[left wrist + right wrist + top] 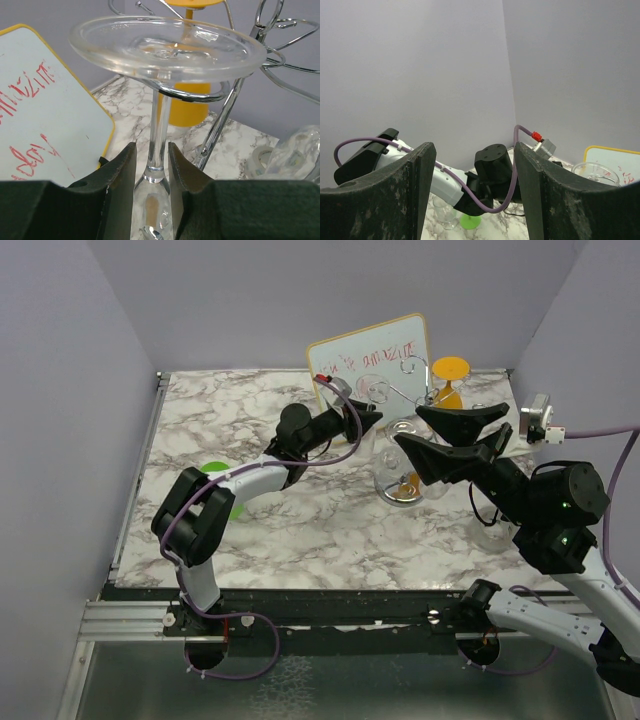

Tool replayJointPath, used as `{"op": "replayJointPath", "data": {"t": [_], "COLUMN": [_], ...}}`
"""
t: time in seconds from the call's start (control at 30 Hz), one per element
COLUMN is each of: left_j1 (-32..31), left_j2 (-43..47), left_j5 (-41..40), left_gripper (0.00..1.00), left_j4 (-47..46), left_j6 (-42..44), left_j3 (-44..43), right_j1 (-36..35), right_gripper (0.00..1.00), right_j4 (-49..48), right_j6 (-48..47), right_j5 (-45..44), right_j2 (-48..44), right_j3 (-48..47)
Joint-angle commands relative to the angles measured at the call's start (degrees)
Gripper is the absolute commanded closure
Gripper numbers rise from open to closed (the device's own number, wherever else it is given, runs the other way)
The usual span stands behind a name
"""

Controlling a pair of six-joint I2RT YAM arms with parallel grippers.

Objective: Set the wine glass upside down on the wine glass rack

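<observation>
nearly done: left hand [151, 165] grips the inverted wine glass [165, 45], stem seemingly in a wine glass rack [225, 120] loop at 1 o'clock; release remains; right hand [472, 170] open.

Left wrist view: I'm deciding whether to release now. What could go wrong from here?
The wine glass stem sits in a loop of the wine glass rack, but its foot looks slightly above the wire; opening the left gripper now may let it drop. Pulling back crooked could drag the stem sideways and knock the yellow glass hanging behind.
</observation>
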State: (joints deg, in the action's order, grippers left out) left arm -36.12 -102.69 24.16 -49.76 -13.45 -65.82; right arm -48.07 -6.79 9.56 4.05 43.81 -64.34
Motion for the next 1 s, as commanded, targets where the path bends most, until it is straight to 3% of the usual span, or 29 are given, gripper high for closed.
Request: {"op": "replayJointPath", "data": {"t": [0.0, 0.4, 0.67, 0.97], "left_j1": [-0.2, -0.2, -0.3, -0.3], "left_j2": [2.7, 1.6, 0.8, 1.3], "left_j5": [3.4, 7.1, 8.2, 7.0], "left_gripper": [1.0, 0.99, 0.72, 0.55], "left_j4": [-5.1, -5.3, -4.6, -2.8], "left_j6": [1.2, 3.1, 3.1, 3.3], "left_j3": [0.9, 1.4, 2.0, 3.3], "right_j1": [-0.4, -0.4, -0.4, -0.4], "right_gripper": [0.31, 0.31, 0.31, 0.31], "right_j4": [0.1, 0.7, 1.0, 1.4], "right_j6": [0.3, 0.5, 0.6, 1.0], "right_j5": [-1.5, -2.1, -2.6, -3.1], "right_j2": [-0.1, 0.0, 0.0, -0.3], "right_j3": [0.2, 0.3, 0.3, 0.3]}}
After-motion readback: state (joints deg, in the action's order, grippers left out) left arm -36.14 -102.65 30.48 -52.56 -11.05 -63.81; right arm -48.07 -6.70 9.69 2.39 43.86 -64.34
